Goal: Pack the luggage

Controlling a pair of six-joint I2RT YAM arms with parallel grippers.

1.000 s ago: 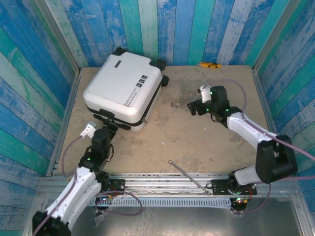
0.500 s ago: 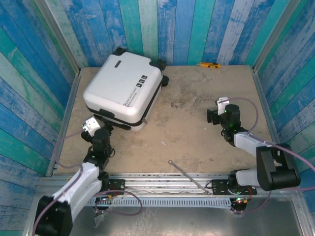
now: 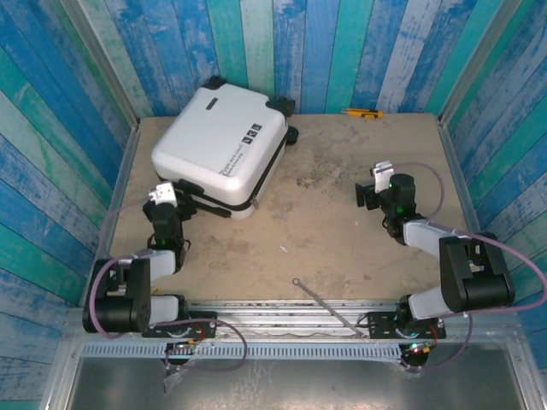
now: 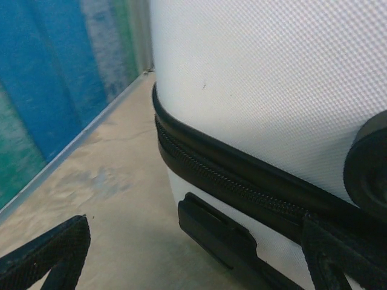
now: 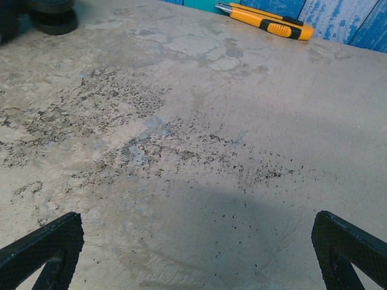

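Left gripper (image 4: 190, 258) faces white luggage (image 3: 224, 145), zipped closed.

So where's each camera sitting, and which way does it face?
Top external: above and behind both arms, looking down on them, table and suitcase.
Left wrist: low, facing the suitcase zipper; left jaws open at the bottom corners.
Right wrist: looking across the table to the knife; right jaws open.
Shared: top and right wrist both show the knife; top and left wrist, the suitcase.
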